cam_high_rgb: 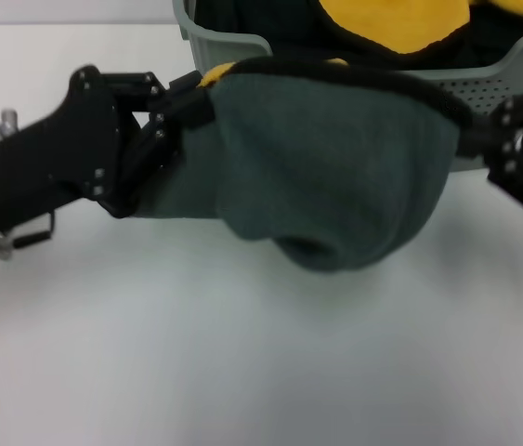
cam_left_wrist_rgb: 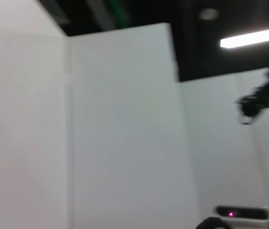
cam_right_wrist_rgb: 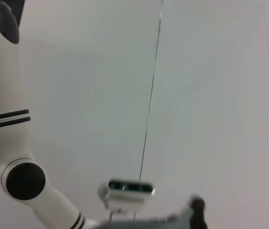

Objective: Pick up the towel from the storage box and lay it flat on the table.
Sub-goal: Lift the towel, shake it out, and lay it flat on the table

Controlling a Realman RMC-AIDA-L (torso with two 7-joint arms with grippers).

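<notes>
left gripper (cam_high_rgb: 182,116) and right gripper (cam_high_rgb: 498,139) each pinch a top corner of the towel (cam_high_rgb: 335,177), sagging mid-frame before the storage box (cam_high_rgb: 484,79) above the table (cam_high_rgb: 242,372); slack middle risks landing bunched.

towel (cam_high_rgb: 335,177) hangs between left end effector (cam_high_rgb: 182,116) and right end effector (cam_high_rgb: 503,139) | above desk (cam_high_rgb: 242,372) | storage box (cam_high_rgb: 484,79) just behind | yellow cloths (cam_high_rgb: 391,23) in box

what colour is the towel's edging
Black, running along the top edge of the grey-green towel; clearest in the head view.
</notes>
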